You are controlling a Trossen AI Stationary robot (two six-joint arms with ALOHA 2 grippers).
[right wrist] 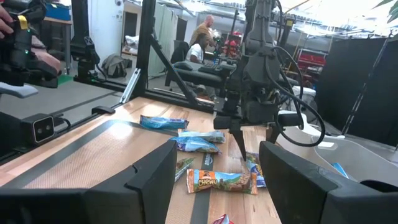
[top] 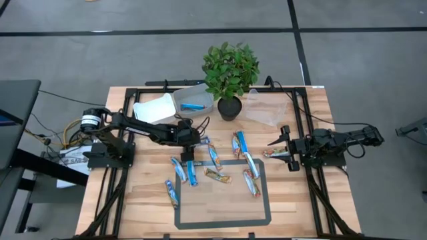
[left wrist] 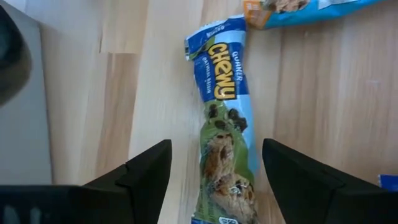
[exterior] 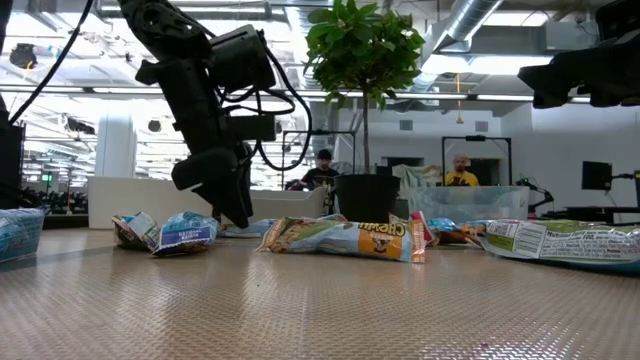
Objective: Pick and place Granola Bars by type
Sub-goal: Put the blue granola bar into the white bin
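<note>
Several granola bars lie flat on the wooden table, blue-and-white ones (top: pixel 192 172) and brown-gold ones (top: pixel 217 176). My left gripper (top: pixel 188 155) points down, open, low over one blue-and-white bar (left wrist: pixel 224 118). Its two fingers stand on either side of that bar's lower half without touching it, and it shows in the left wrist view (left wrist: pixel 214 180) and the low view (exterior: pixel 235 205). My right gripper (top: pixel 283 152) waits open and empty at the table's right, beside an orange bar (top: pixel 272 153). One blue bar (top: pixel 193 106) lies in a clear tub (top: pixel 203 93).
A potted plant (top: pixel 230 73) stands at the back middle, with a second clear tub (top: pixel 267 110) to its right. A grey taped rectangle (top: pixel 223 223) marks the near middle. A white tub stands at the back left. People sit in the room beyond (exterior: pixel 322 165).
</note>
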